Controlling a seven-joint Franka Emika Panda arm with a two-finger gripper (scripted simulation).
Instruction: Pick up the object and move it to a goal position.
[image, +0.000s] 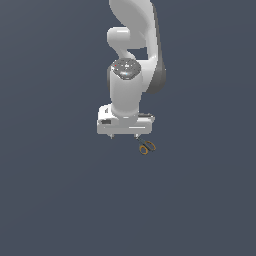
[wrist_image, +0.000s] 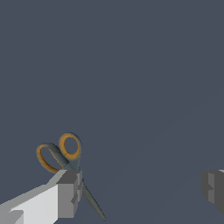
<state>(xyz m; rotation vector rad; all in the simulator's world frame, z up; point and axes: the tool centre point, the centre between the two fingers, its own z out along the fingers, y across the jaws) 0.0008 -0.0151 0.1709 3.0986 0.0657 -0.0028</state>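
The object, a tiny pair of scissors (image: 147, 147) with two orange ring handles and dark blades, lies on the flat grey surface just below and to the exterior view's right of my white gripper (image: 124, 135). In the wrist view my gripper (wrist_image: 140, 190) stands open, its two fingers far apart with nothing between them. One finger (wrist_image: 65, 194) covers the middle of the scissors (wrist_image: 65, 151). The ring handles show past that fingertip, and the dark blades run out from behind it on the side of the gap. The other finger (wrist_image: 214, 187) is far from the scissors.
The white arm (image: 132, 55) rises straight above the gripper. A plain dark grey surface (image: 60, 190) spreads all around, with no other object on it.
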